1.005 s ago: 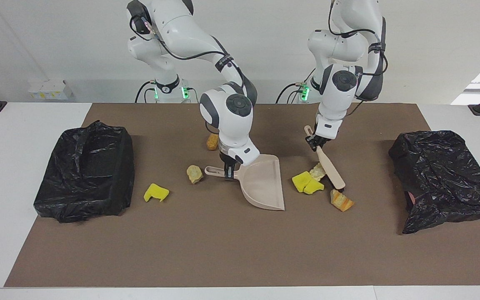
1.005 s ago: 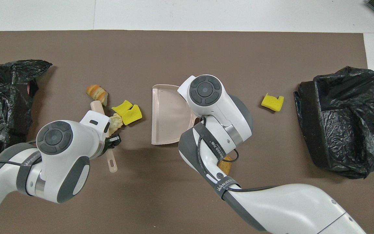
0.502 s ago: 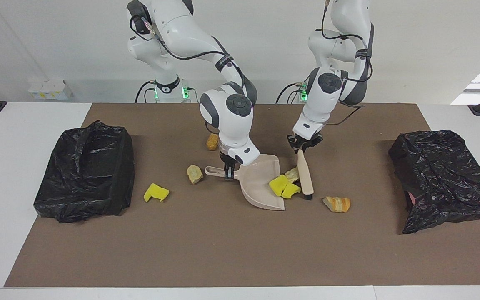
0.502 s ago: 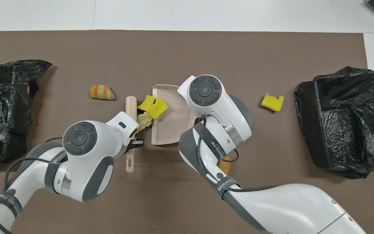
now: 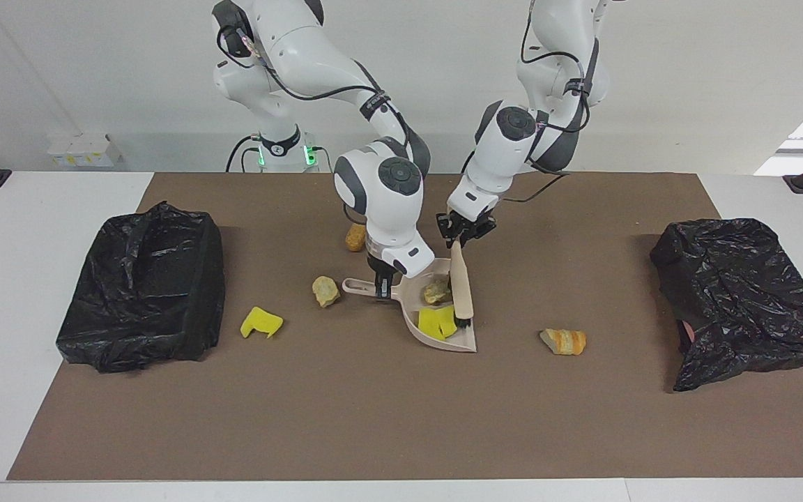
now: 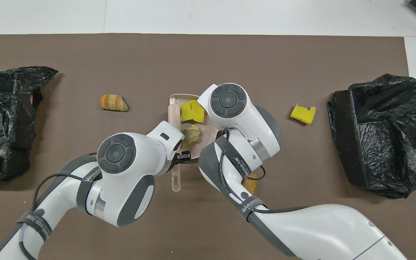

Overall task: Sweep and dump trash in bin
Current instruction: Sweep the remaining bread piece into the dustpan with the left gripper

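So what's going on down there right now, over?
Left claw shut on brush, right claw shut on dustpan handle. Three scraps in pan. Four scraps loose on the mat; nothing blocking.

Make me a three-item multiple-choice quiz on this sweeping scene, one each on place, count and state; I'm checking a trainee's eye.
1. Where is the striped bread lump?
A. in the dustpan
B. on the mat
C. in a bin

2. How many scraps lie in the dustpan?
A. one
B. three
C. five

3. The left gripper is
A. open over a bin
B. shut on the brush
C. shut on the dustpan handle

Answers:
1 B, it lies on the brown mat.
2 B, two yellow pieces and one tan lump.
3 B, its fingers clamp the brush.
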